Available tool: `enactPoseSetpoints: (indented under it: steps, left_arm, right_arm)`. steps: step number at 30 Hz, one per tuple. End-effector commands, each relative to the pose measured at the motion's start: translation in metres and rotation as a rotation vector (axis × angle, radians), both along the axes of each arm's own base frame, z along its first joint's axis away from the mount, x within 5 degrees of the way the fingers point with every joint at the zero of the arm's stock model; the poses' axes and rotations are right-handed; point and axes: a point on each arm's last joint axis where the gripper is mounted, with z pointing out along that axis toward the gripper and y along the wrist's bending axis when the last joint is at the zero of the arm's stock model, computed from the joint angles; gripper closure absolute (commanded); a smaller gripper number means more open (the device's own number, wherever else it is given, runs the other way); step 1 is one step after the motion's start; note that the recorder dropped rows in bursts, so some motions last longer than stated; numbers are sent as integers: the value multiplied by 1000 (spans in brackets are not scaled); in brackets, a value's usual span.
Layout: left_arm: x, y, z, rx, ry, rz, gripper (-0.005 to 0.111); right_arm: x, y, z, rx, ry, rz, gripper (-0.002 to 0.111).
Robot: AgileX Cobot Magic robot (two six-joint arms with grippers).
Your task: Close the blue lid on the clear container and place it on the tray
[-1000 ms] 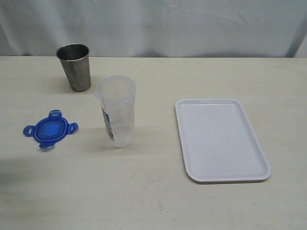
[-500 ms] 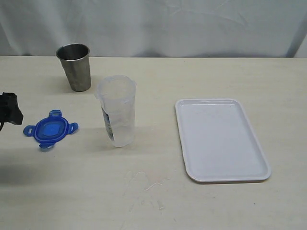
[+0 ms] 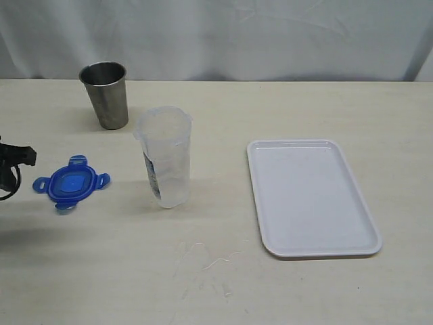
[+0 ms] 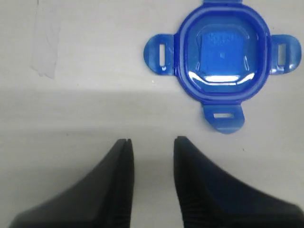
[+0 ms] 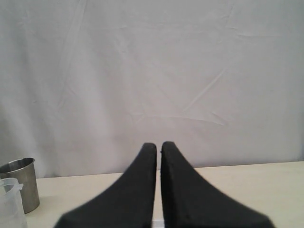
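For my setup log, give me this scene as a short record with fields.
lid: blue lid flat on table, left of clear container
container: upright, uncovered, off the white tray
tray: nothing on it
other: metal cup upright
left gripper: jaws apart, empty, near the lid, not touching
right gripper: shut, empty

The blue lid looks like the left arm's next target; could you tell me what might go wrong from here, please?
The blue lid lies flat on the table, off-line from the narrow gap of the left end effector, so a grasp may just shove it. The clear container is tall and stands unsupported; pressing the lid on could tip it.
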Motion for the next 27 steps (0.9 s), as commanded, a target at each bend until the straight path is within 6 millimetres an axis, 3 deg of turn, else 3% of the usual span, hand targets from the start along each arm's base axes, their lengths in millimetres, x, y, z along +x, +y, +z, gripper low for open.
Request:
enactPoseSetpoints:
  steps: [1, 10, 16, 21, 27]
  left_arm:
    - [10, 2, 4, 44, -95, -23, 79]
    - [17, 10, 3, 18, -123, 33, 78]
    - [36, 20, -23, -118, 62, -23, 78]
    - [58, 21, -43, -182, 23, -60, 78]
    - [72, 27, -51, -164, 17, -66, 54]
  right_arm:
    - [0, 0, 0, -10, 5, 3, 104]
    - [0, 1, 0, -2, 9, 5, 104]
    - [0, 1, 0, -20, 6, 9, 104]
    - [0, 1, 0, -18, 6, 9, 104]
    - [0, 1, -1, -18, 10, 8, 104]
